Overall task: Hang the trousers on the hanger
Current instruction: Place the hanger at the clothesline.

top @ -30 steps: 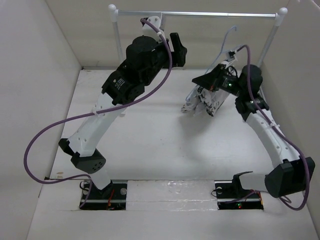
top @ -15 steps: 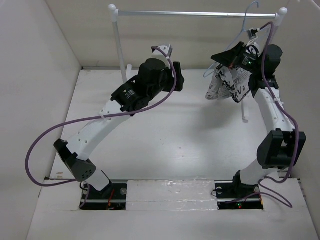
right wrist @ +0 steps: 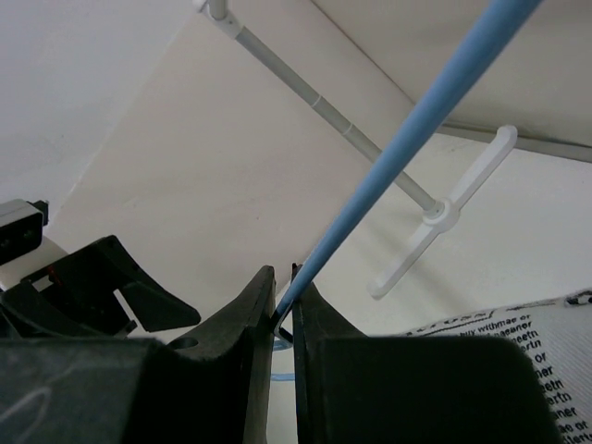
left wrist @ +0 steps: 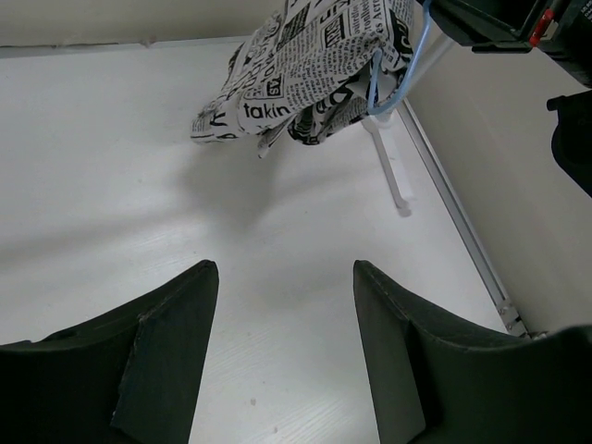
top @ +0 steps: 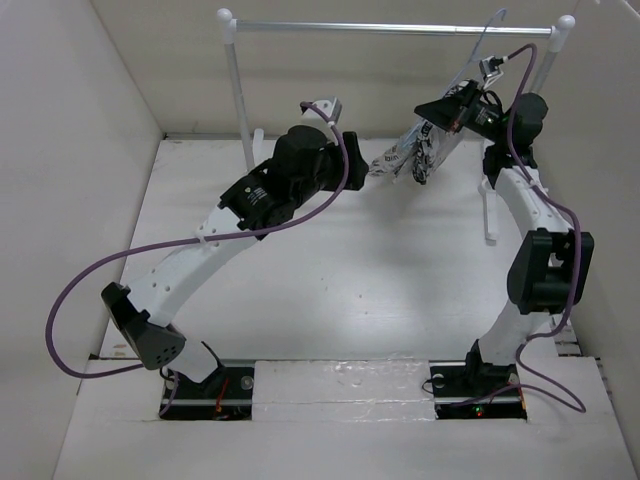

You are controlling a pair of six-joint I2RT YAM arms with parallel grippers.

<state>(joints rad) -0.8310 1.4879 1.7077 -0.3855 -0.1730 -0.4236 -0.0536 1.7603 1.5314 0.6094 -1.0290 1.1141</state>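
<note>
Newsprint trousers (left wrist: 305, 65) hang from the wire hanger (right wrist: 407, 129) near the far right corner of the bench (top: 330, 280).
The right gripper (right wrist: 282, 301) is clenched on the pale blue hanger wire, with the trousers draped over it, clear of the bench; one printed word reads "takin". The hook seems to be level with the rack rail (top: 390, 28), though I cannot tell whether it touches. The left gripper (left wrist: 282, 273) is spread wide and empty, facing the trousers.

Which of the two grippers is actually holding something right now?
The right gripper: its jaws are shut on the blue wire of the hanger. The left gripper is open and empty, short of the trousers.
</note>
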